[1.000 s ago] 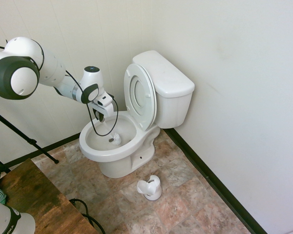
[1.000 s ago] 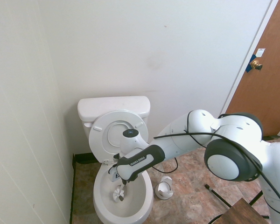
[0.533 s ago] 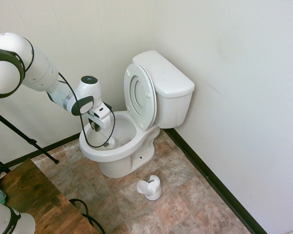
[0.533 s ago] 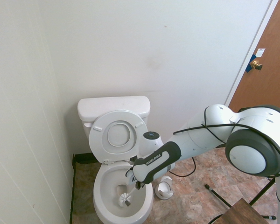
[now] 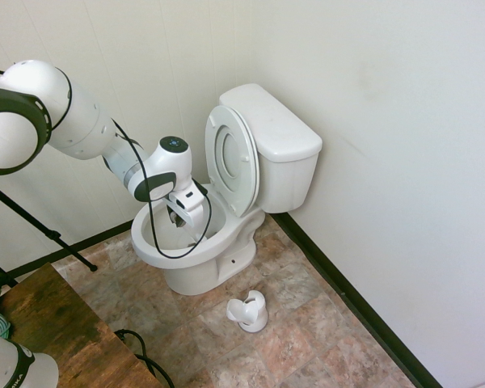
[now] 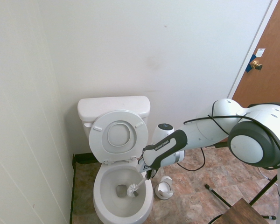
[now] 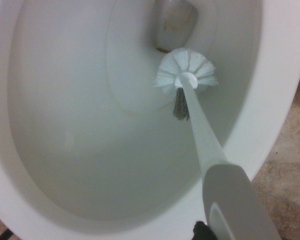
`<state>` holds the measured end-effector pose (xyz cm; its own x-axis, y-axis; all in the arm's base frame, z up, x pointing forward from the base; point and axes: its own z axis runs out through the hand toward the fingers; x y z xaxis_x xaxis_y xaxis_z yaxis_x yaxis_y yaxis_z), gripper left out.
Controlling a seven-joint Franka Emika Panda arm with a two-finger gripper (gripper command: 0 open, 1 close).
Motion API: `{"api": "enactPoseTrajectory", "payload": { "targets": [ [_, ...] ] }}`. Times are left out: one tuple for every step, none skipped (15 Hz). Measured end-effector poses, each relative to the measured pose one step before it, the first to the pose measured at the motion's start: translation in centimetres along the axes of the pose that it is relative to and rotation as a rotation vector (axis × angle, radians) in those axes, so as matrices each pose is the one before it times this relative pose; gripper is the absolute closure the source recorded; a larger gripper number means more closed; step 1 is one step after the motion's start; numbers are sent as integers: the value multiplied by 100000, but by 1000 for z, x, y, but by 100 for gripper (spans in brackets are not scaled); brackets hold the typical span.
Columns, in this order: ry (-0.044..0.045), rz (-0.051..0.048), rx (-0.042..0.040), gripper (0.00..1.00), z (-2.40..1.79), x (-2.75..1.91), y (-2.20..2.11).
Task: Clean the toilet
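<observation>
With your claw (image 6: 147, 173) clamped on the brush (image 6: 132, 188), press its bristles firmly against the toilet (image 6: 102, 205) bowl while sweeping round.

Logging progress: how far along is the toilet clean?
Done: seat is up, brush is out of its holder. In hand: claw shut on the brush, head down in the toilet bowl near the drain. Left: rest of the bowl, returning the brush.

Below my gripper (image 6: 147, 173), a glossy white ceramic toilet (image 6: 123, 186) with a smooth bowl, I see a white plastic brush (image 7: 186, 74) with stiff bristles inside it, mottled matt stone-look floor tiles (image 5: 307, 323) beside, matt painted walls (image 5: 388, 121) around.
</observation>
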<state>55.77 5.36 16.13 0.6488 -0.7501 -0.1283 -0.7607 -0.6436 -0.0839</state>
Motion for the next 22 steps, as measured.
{"api": "enactPoseTrajectory", "payload": {
  "targets": [
    [14, 895, 144, 100, -275, 993, -340],
    [38, 772, 207, 100, -316, 1089, -521],
    [-143, 460, 85, 100, -203, 922, -611],
    [-225, 353, 142, 100, -213, 839, -754],
    [-434, 222, 50, 100, -151, 778, -838],
    [-231, 336, 59, 100, 1, 749, -748],
    [12, 586, 151, 100, 53, 779, -711],
    [-191, 456, 63, 100, 73, 723, -772],
    [-75, 509, 113, 100, 42, 665, -793],
    [-65, 309, 101, 100, 33, 493, -824],
    [100, 49, 283, 100, -24, 320, -867],
    [272, -212, 136, 100, -35, 101, -938],
    [194, -458, 60, 100, -109, -152, -913],
    [526, -800, 154, 100, -138, -395, -903],
    [769, -1129, 46, 100, -141, -706, -948],
    [815, -1271, -64, 100, -80, -930, -978],
    [597, -1261, 5, 100, -42, -1024, -973],
    [312, -1262, -81, 100, 22, -1052, -897],
    [293, -1392, -497, 100, 106, -1027, -758],
    [115, -1342, -475, 100, 138, -1010, -642],
    [201, -1667, -491, 100, 92, -827, -469],
    [347, -1795, -750, 100, -89, -815, -304]
  ]
}}
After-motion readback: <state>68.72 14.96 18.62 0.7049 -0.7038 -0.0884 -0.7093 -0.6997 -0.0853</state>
